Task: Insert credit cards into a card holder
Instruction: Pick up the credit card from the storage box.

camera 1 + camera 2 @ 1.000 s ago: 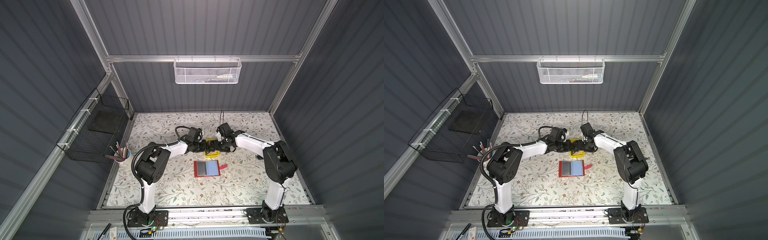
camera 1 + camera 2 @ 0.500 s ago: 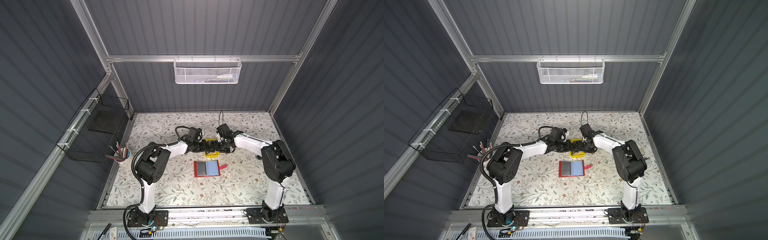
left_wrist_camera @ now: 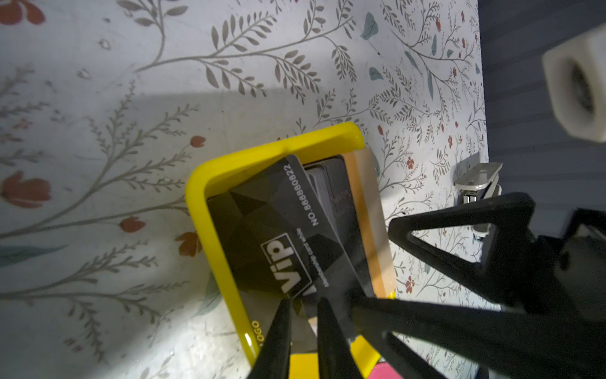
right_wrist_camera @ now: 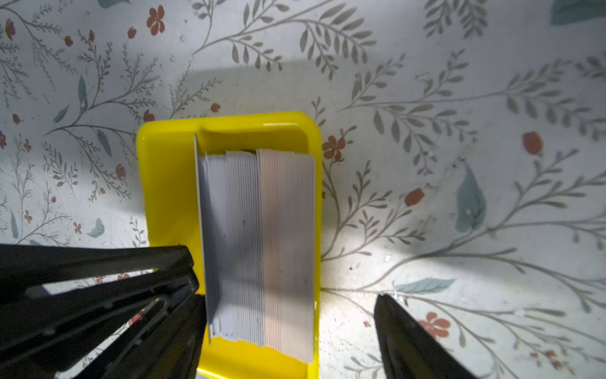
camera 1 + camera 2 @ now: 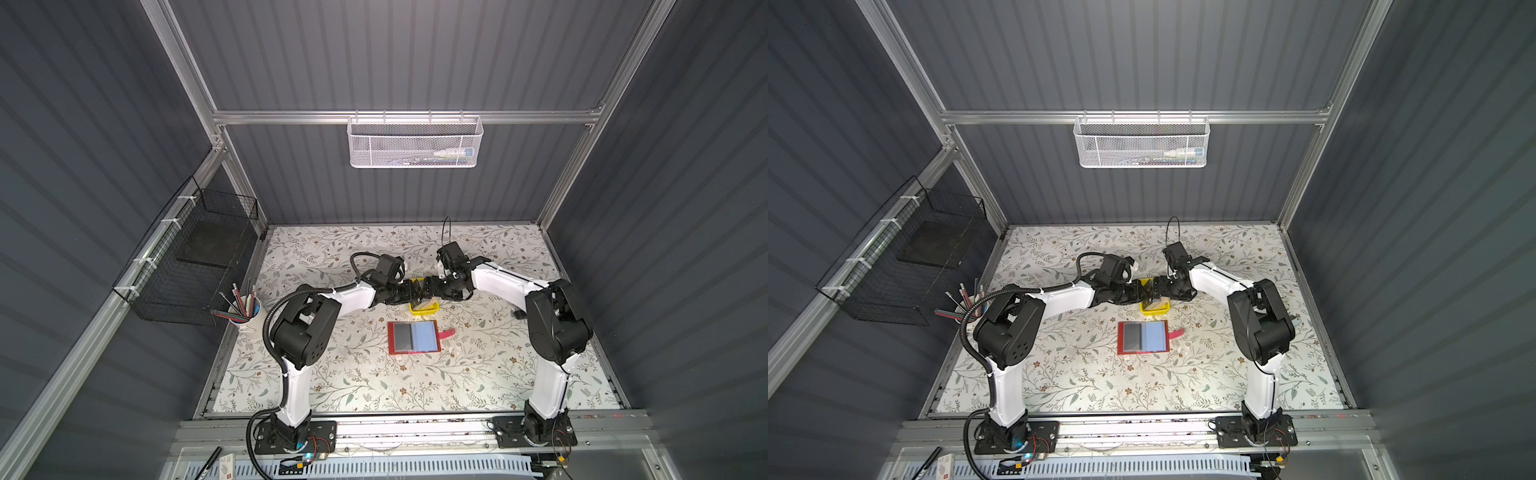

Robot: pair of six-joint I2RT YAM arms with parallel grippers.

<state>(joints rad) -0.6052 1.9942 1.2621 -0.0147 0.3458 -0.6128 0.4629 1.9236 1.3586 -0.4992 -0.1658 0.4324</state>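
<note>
The red card holder [image 5: 414, 337] lies open on the floral table, its grey and blue sleeves facing up, with nothing touching it. Behind it stands a small yellow tray [image 4: 167, 183] holding a stack of credit cards [image 4: 262, 229] on edge. My left gripper [image 3: 305, 302] is shut on the end card, a black "Vip" credit card [image 3: 278, 229] tilted away from the stack. My right gripper [image 4: 290, 297] is open, its fingers straddling the stack and the tray's side. In both top views the two grippers meet over the tray [image 5: 432, 309].
A small grey clip-like object [image 3: 478, 183] lies on the table right of the tray. A cup of pencils [image 5: 245, 309] and a black wire basket [image 5: 195, 257] are at the left wall. A white mesh basket [image 5: 414, 143] hangs on the back wall.
The right arm has edged slightly to the right. The left arm and the card holder have not visibly moved.
</note>
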